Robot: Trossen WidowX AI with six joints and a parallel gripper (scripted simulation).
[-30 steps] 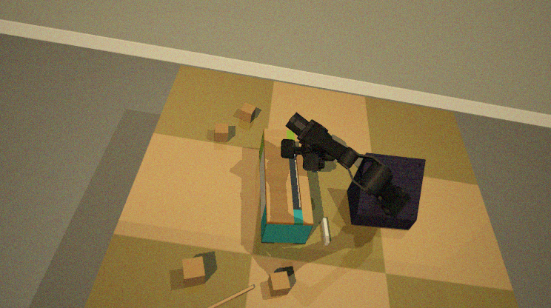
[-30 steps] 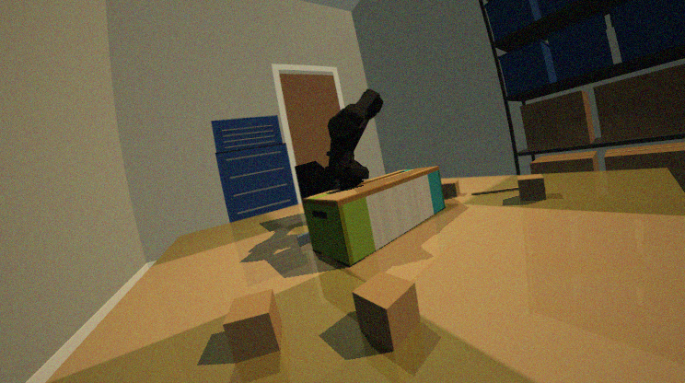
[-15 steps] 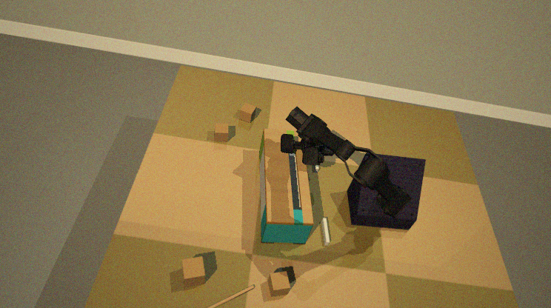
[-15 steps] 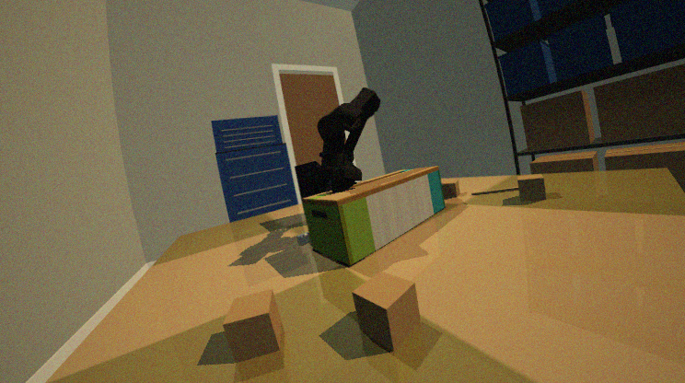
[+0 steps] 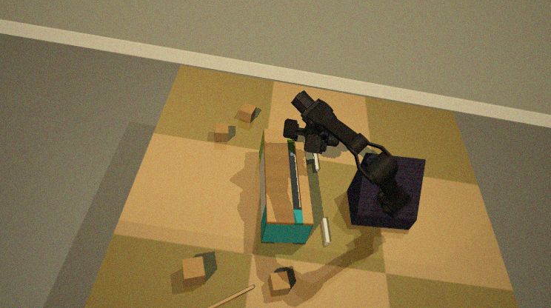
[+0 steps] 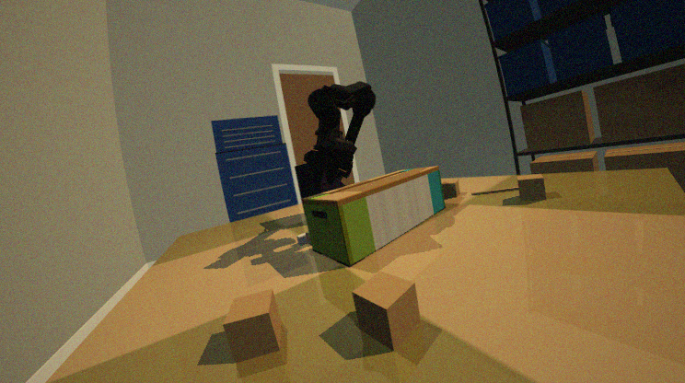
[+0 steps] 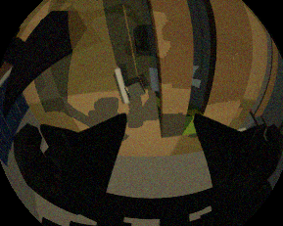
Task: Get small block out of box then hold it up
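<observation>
The long box (image 5: pixel 286 234) (image 6: pixel 401 209) (image 7: pixel 232 48) stands upright on the table, with one green end, one teal end and a slotted wooden top. My gripper (image 5: pixel 311 135) (image 7: pixel 162 117) is open at the green end. In the wrist view, the right finger overlaps the box's green end and the left finger lies beyond the box's side. Nothing shows between the fingertips. Their height over the table is hard to tell. In the exterior view the fingertips cannot be made out behind the box. I cannot make out the small block in any view.
Several loose wooden cubes (image 5: pixel 193 268) (image 5: pixel 279 280) (image 6: pixel 387 302) lie around the box. A thin stick (image 5: pixel 231 297) lies beyond the teal end. Two white bars (image 5: pixel 316 162) (image 5: pixel 326 232) (image 7: pixel 121 86) lie along the robot's side. The dark arm base (image 5: pixel 412 190) stands at the right.
</observation>
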